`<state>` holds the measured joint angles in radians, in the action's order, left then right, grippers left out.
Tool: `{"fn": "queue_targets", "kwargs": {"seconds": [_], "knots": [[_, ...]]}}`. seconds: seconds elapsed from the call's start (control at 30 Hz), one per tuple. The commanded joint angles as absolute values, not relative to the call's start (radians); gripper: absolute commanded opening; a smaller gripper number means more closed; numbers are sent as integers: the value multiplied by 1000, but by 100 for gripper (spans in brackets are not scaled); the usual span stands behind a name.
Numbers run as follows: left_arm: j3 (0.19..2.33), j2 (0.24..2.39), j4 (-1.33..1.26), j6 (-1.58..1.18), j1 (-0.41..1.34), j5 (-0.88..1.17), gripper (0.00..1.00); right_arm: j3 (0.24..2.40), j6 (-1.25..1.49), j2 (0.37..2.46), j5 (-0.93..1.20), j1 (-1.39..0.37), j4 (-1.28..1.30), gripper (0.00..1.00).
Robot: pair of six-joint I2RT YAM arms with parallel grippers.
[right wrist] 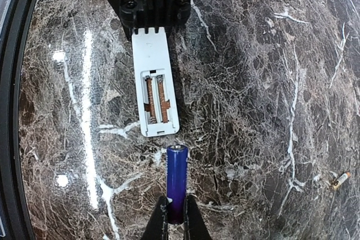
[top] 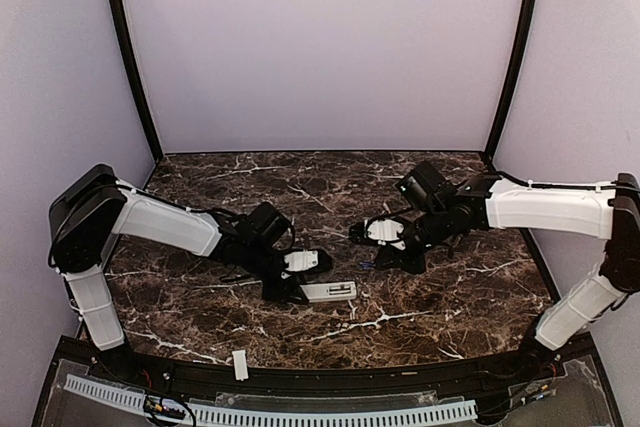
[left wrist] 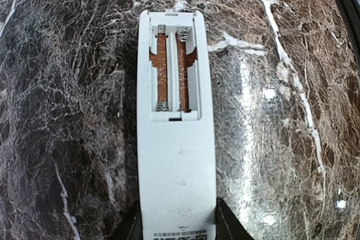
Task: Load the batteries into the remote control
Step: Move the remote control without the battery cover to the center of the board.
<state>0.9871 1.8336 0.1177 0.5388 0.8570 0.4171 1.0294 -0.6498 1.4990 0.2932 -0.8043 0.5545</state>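
Gripping a battery [right wrist: 176, 181], right pincer [right wrist: 175, 217] sits near remote control [right wrist: 154, 77].

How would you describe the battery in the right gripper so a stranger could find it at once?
On the dark marble table, find the white remote lying with its battery bay open. Just beyond its open end, the right gripper pinches a battery: the only blue cylinder there.

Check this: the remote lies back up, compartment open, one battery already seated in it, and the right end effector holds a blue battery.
Wrong on one point: no battery is seated. The left wrist view shows both slots of the compartment bare. The rest stands: the remote control lies back up, and the right end effector holds a blue battery.
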Motion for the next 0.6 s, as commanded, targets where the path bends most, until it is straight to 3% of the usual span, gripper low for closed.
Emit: {"fn": "queue_targets", "kwargs": {"seconds": [0.0, 0.17, 0.57], "knots": [[951, 1759, 154, 555, 934, 343, 3, 999, -647, 1454, 265, -812, 552, 0], [827, 1656, -23, 624, 1002, 103, 0, 977, -651, 1421, 255, -813, 534, 0], [811, 1606, -7, 678, 1050, 107, 0, 968, -652, 1414, 256, -813, 530, 0]]}}
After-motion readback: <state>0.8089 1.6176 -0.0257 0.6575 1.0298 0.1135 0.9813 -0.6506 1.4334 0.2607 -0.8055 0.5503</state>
